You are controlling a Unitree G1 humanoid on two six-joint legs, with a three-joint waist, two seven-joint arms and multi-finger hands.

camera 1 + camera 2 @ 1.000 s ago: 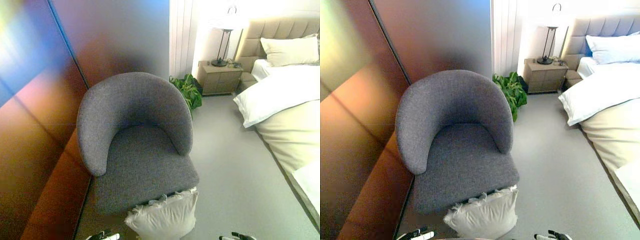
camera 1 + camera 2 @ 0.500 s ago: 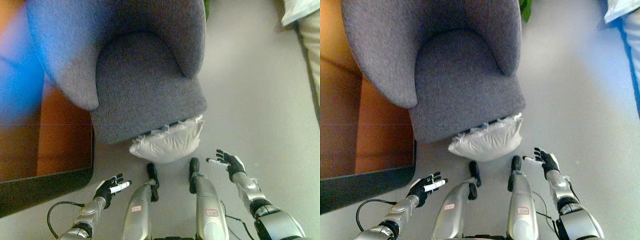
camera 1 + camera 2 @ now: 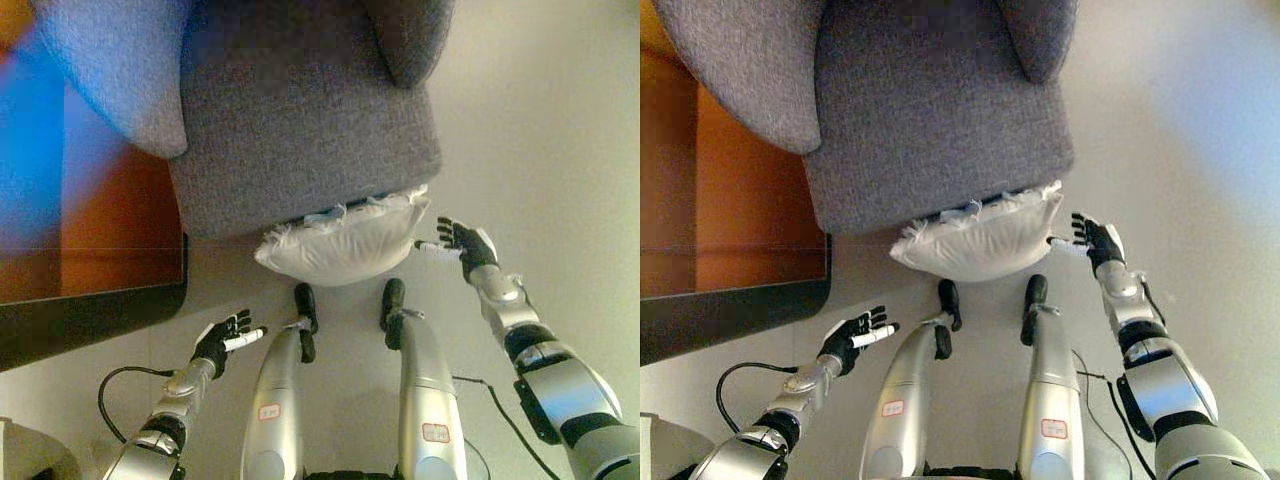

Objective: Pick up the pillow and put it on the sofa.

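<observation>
A white pillow (image 3: 342, 242) with a frilled edge lies on the grey floor, leaning against the front of a grey fabric armchair (image 3: 300, 110). My right hand (image 3: 464, 244) is open, fingers spread, just right of the pillow's right end, close to it but apart. My left hand (image 3: 226, 339) is open, low on the floor side, left of and below the pillow, well apart from it. Both hands also show in the right eye view, left hand (image 3: 854, 336) and right hand (image 3: 1094, 240).
A dark wooden panel (image 3: 90, 250) with a black edge stands to the left of the armchair. Grey floor (image 3: 540, 130) stretches to the right of the chair.
The camera has tilted down, so the bed and room dropped out of view. My right hand has come down beside the pillow's right end. My left hand stays low at the left.
</observation>
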